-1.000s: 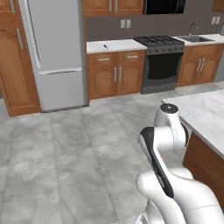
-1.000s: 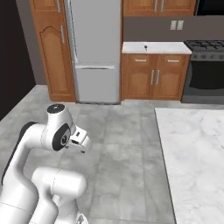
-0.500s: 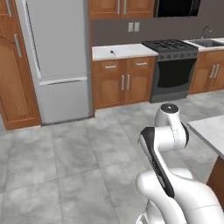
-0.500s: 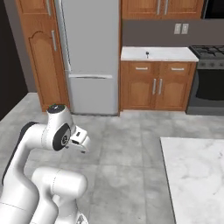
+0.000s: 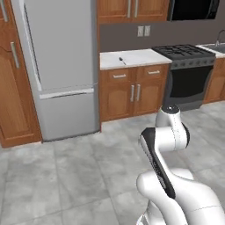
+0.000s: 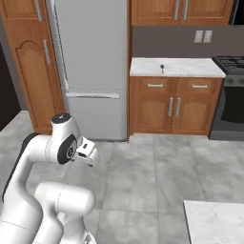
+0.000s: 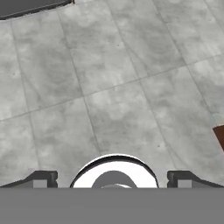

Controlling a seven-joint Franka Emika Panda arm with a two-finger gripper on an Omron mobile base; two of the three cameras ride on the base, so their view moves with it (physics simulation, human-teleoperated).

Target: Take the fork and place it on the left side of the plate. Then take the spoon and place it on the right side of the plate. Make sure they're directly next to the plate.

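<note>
My gripper is open, its two dark fingertips wide apart with nothing between them, and it looks down at the grey tiled floor. The hand is held close to the arm, above the floor. A small dark slender thing, probably the spoon, lies on the white counter between fridge and stove; it is too small to be sure. The fork and the plate are out of view.
A tall grey fridge stands left of the wooden base cabinets. A black stove is to the right. A marble counter corner lies at my near right. Open tiled floor stretches ahead.
The whole picture has shifted: the base has moved, bringing fridge and counter closer and sliding them right. The marble counter has left the left base view. The gripper stays open.
</note>
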